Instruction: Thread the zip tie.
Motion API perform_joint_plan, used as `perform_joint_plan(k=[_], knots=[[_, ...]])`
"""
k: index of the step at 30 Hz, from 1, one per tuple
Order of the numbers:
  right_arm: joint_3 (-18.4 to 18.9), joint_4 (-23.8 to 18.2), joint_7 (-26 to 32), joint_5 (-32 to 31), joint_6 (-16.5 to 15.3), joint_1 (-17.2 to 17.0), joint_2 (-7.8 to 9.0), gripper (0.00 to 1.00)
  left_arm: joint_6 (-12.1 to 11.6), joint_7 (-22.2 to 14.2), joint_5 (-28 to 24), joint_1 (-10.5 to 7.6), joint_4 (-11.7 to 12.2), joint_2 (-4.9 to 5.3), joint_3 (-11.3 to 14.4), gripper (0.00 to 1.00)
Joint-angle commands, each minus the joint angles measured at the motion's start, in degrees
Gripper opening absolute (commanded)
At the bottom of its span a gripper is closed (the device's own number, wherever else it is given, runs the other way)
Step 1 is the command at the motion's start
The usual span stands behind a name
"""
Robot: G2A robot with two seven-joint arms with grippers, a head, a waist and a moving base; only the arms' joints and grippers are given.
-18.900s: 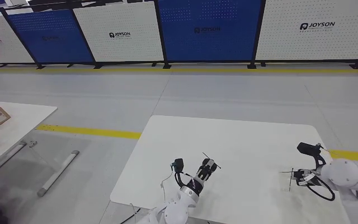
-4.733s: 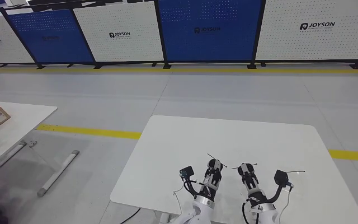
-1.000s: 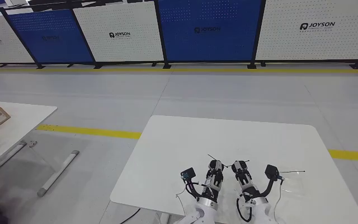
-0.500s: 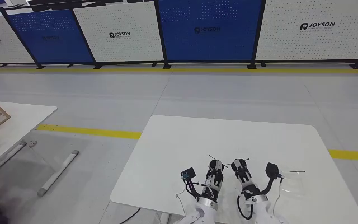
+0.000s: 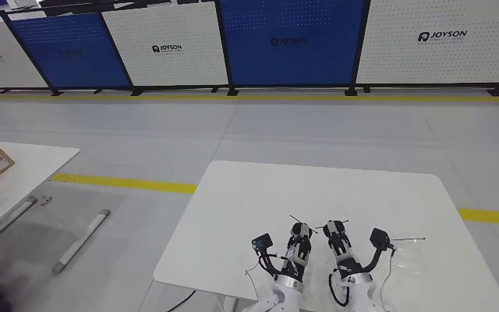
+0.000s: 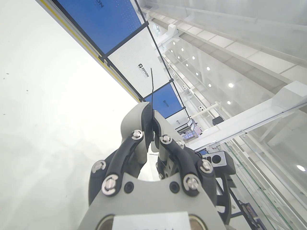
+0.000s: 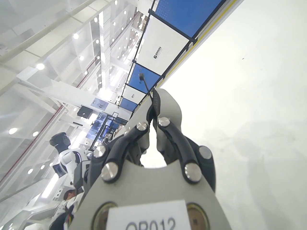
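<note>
Left wrist view, zip tie clamped, lower part hidden

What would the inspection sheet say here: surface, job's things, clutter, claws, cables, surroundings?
Surface: white table, a few tiny dark specks.
Job's things: zip tie tail sticks out of the left claw, zip tie head end out of the right claw; not threaded; whether one tie, cannot tell.
Clutter: thin dark line on the table by the right arm, too small to identify.
Claws: both shut, side by side near the table's front edge.
Cables: black cables loop at both wrists.
Surroundings: blue and white panels, yellow floor line, second table at the left.
</note>
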Motion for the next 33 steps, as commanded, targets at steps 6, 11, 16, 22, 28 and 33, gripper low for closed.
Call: perform_joint_plan(k=[6,11,16,22,28,33], knots=[[0.13,-0.24,-2.29,-2.30,-1.20,-1.11,-0.11,0.00,0.06,-1.19,0.09,0.32,-0.44,-0.02,-0.53,0.00],[0.10,-0.39,-6.50,-4.54,-2.68,-2.84,-0.31,0.00,-0.02,-1.40,0.43,0.65,-0.63,-0.18,-0.69,0.00],[0.18,-1.32,-7.60,-4.31,-3.60,-4.27,-0.38,0.00,-0.02,-1.40,0.43,0.65,-0.63,-0.18,-0.69,0.00],[0.34,-1.34,-7.77,-4.03,-3.60,-4.26,-0.40,0.00,-0.02,-1.40,0.43,0.65,-0.63,-0.18,-0.69,0.00],[1.19,0.31,-8.85,-2.81,-5.81,-4.63,-0.65,0.00,0.77,-1.61,0.20,0.96,-1.26,-0.39,-1.03,0.00],[1.02,0.65,-7.27,-1.68,-6.62,-4.45,-0.72,0.00,0.72,-1.69,0.58,1.23,-1.75,-0.50,-0.69,0.00]])
